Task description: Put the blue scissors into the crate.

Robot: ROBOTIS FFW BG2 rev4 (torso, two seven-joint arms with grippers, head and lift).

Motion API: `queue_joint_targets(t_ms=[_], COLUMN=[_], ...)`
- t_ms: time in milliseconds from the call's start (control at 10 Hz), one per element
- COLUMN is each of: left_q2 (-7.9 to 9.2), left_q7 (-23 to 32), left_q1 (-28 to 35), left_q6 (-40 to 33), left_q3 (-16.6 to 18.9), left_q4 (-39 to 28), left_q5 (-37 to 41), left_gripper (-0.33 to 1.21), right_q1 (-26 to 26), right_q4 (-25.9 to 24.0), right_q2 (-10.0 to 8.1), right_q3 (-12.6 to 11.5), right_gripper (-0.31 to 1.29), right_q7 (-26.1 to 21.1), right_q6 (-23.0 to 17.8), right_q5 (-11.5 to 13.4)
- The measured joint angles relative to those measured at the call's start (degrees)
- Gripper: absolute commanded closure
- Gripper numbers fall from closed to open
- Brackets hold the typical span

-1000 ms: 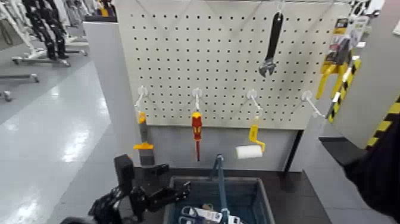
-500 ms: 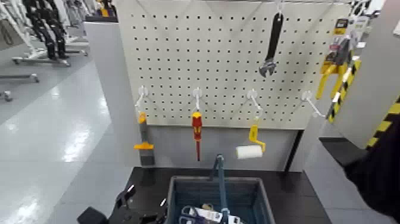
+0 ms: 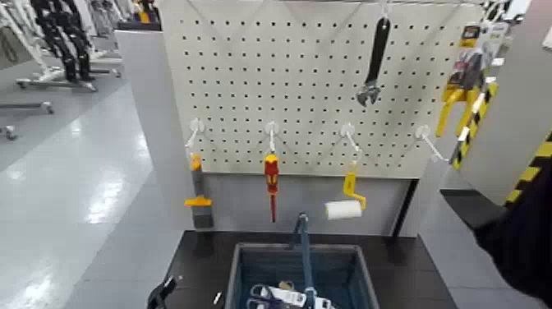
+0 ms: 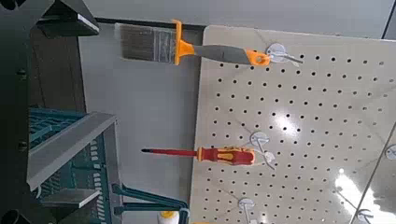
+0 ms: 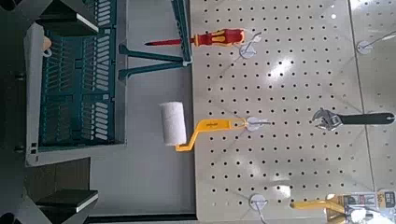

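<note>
Your crate [image 3: 355, 275] sits on the dark table [image 3: 197, 263] directly below the pegboard [image 3: 312, 74], its blue handle bar [image 3: 305, 255] standing upright in the middle. The blue scissors [image 3: 271, 294] lie inside it, near the front wall just left of that bar, with the white card under them; other contents there are too cut off for you to identify.

On the pegboard above the crate you have a paintbrush [image 3: 195, 182], a red-and-yellow screwdriver [image 3: 271, 182] and a paint roller [image 3: 347, 201] hanging in a row, and a wrench [image 3: 375, 62] higher up to the right.

Compared with a second ago, your left gripper [image 3: 162, 292] has dropped away from the crate's left wall: then it was raised beside the rim, now only a tip shows at the table's front edge, left of the crate. Its jaws are open. The right gripper is out of sight. The scissors have not shifted.
</note>
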Motion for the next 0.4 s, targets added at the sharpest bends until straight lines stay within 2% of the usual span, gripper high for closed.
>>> queue_joint_targets(t_ms=[400], left_q2=[-0.33], left_q7=[-0.1], left_q1=[0.3], left_q6=[1.3], left_q3=[0.3], left_q4=[-0.4], left_q5=[-0.4], left_gripper=[0.09], right_q1=[-0.1], right_q4=[0.0], right_q2=[-0.06], right_q3=[0.0], right_gripper=[0.14], right_q7=[-1.4], right_q6=[-0.3], right_q5=[0.3])
